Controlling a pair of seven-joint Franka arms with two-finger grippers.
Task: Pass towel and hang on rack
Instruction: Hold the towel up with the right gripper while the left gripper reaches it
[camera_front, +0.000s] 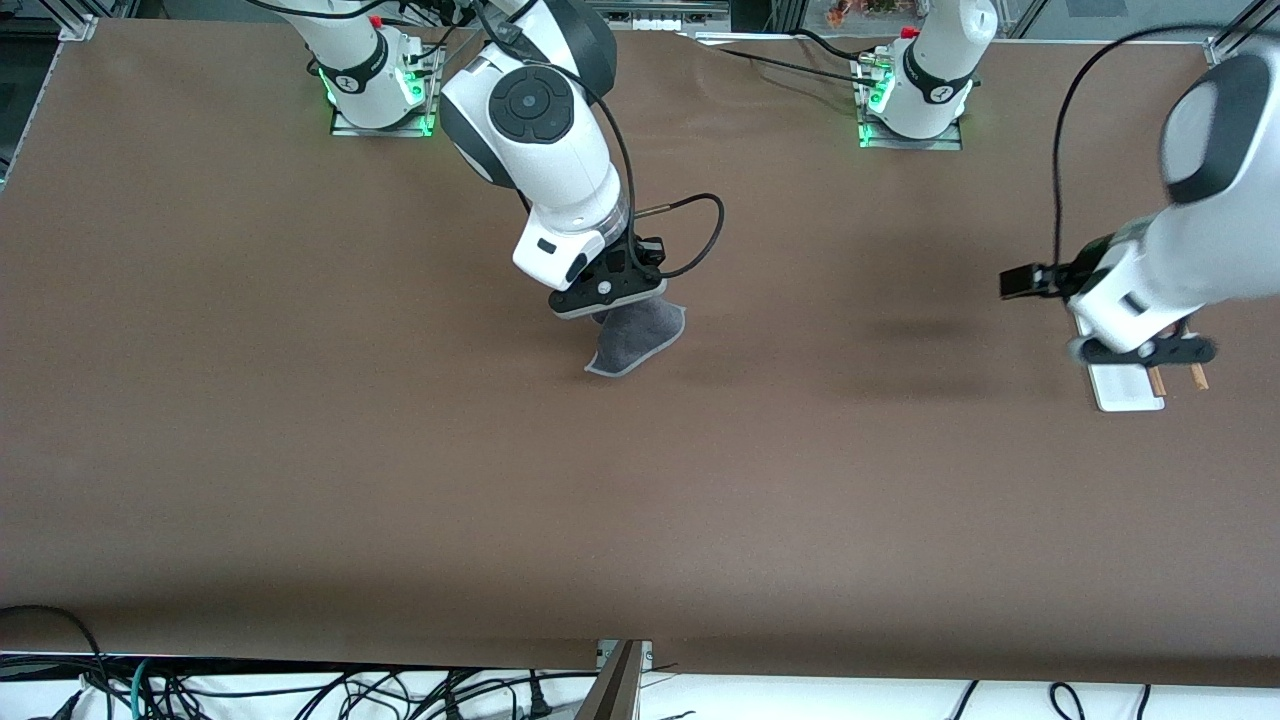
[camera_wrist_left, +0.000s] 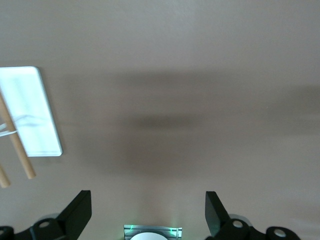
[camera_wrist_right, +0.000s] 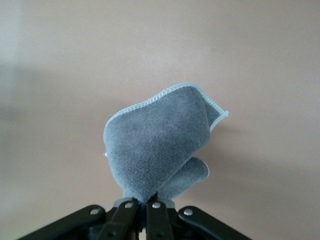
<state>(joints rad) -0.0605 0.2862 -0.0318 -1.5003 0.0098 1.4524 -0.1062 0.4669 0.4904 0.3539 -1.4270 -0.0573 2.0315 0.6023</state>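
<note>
Brown table (camera_front: 300, 450); right hand (camera_front: 608, 300) clamped on towel (camera_front: 640, 335), left hand (camera_front: 1140, 350) spread over rack (camera_front: 1125, 385).

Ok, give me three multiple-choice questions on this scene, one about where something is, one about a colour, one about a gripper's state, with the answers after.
1. Where is the rack?
A. at the left arm's end of the table, under the left gripper
B. at the right arm's end of the table
C. hanging from the right gripper

2. What colour is the towel?
A. bright red
B. dark grey with a light stitched border
C. plain white

3. What state is the right gripper in?
A. open over bare table
B. shut on the rack
C. shut on the towel

Answers: 1 A, the front view shows its white base below the left gripper. 2 B, the right wrist view shows grey cloth with a pale edge. 3 C, the towel hangs from its closed fingers.
</note>
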